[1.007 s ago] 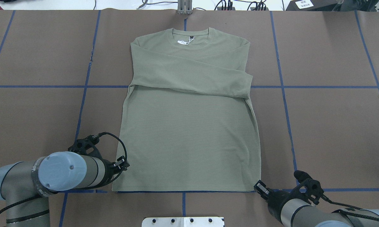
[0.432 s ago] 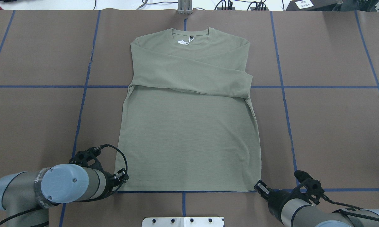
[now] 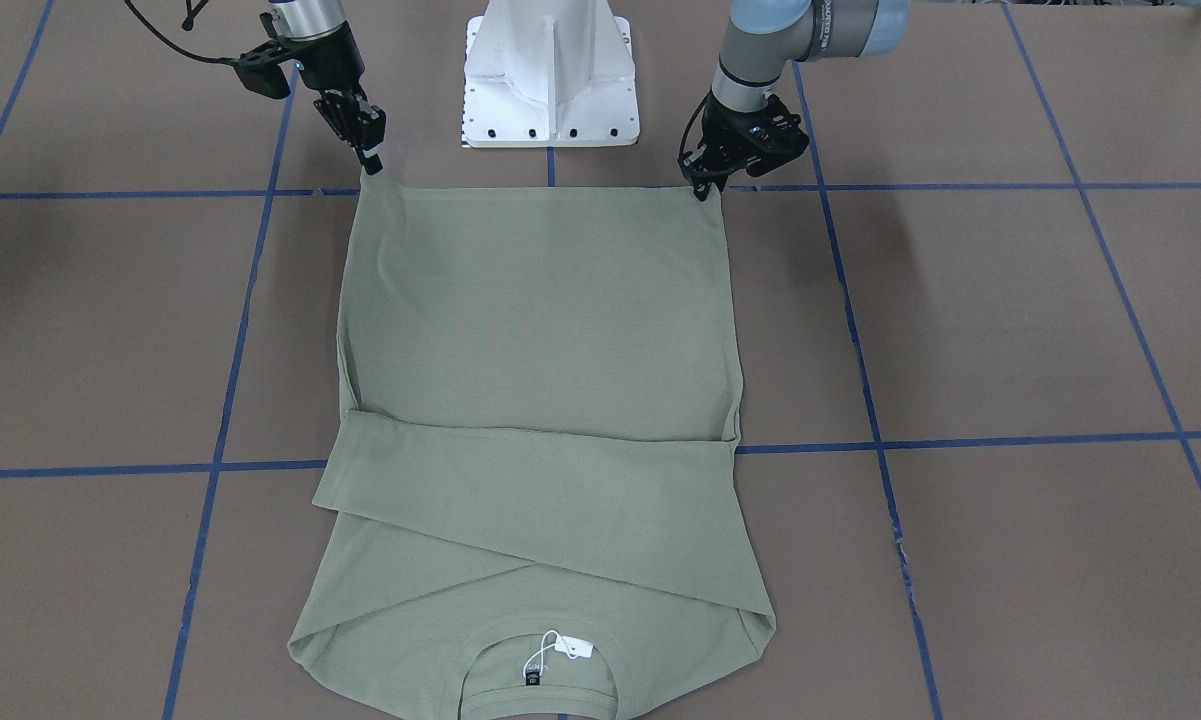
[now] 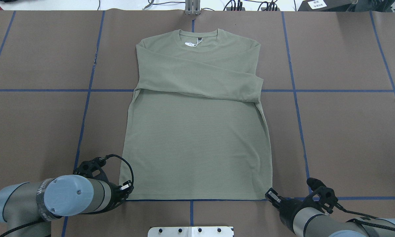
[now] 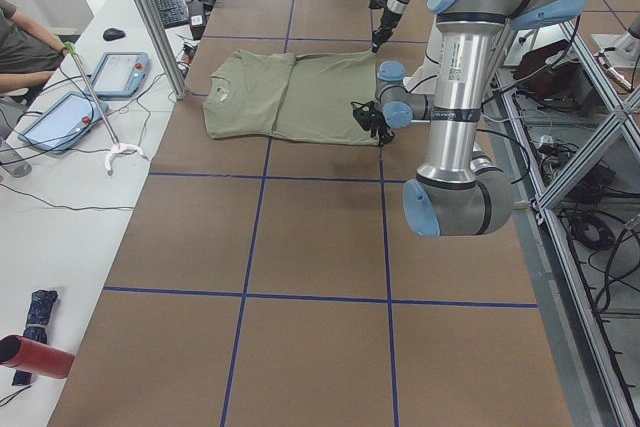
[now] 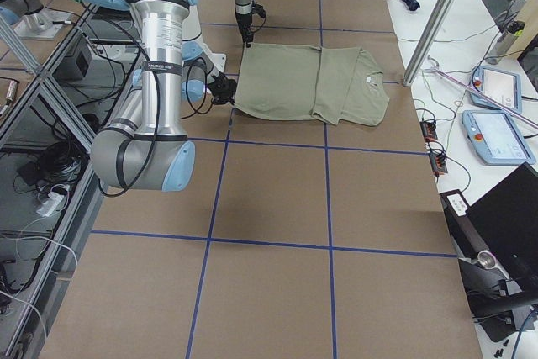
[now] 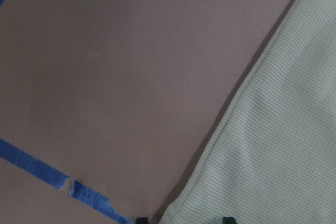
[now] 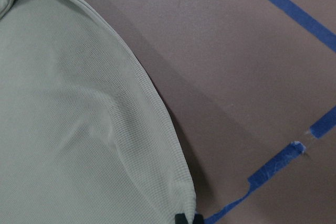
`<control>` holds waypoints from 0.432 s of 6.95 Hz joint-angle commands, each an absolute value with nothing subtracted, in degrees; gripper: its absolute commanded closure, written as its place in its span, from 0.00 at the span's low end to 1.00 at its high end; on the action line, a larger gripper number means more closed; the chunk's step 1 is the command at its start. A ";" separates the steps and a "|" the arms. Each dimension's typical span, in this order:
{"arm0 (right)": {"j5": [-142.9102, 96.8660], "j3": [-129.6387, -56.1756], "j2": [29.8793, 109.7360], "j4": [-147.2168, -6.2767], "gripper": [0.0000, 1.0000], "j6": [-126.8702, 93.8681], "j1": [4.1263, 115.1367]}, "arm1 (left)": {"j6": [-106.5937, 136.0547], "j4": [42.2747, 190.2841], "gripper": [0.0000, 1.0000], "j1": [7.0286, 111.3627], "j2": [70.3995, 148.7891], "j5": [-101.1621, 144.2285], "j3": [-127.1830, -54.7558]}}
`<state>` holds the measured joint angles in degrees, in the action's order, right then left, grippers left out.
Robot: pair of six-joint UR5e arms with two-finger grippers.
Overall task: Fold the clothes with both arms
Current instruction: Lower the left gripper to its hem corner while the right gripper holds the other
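Overhead, the shirt (image 4: 197,141) is lying flat on the table (image 4: 348,131), sleeves folded in. At the hem, the right gripper (image 4: 270,195) is pinching one corner and the left gripper (image 4: 127,188) is straddling the other, jaws apart. Next, I'd say: closing it, then lifting together.

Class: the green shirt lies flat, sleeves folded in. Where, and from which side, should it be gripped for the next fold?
I'd pinch the shirt at its left hem corner and right hem corner, coming in low from the robot's side: both corners lie flat and exposed there.
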<state>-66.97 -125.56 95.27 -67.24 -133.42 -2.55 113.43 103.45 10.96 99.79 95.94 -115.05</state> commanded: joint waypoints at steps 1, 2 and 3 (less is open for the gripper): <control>-66.97 -125.59 95.53 -67.24 1.00 -133.42 -2.46 | 113.47 103.36 1.00 10.90 99.41 95.98 -116.62; -66.97 -125.60 95.54 -67.15 1.00 -133.33 -2.46 | 113.47 102.14 1.00 10.38 99.06 96.06 -119.50; -66.97 -126.12 95.71 -67.15 1.00 -133.33 -2.46 | 113.55 99.95 1.00 8.46 99.05 97.20 -123.01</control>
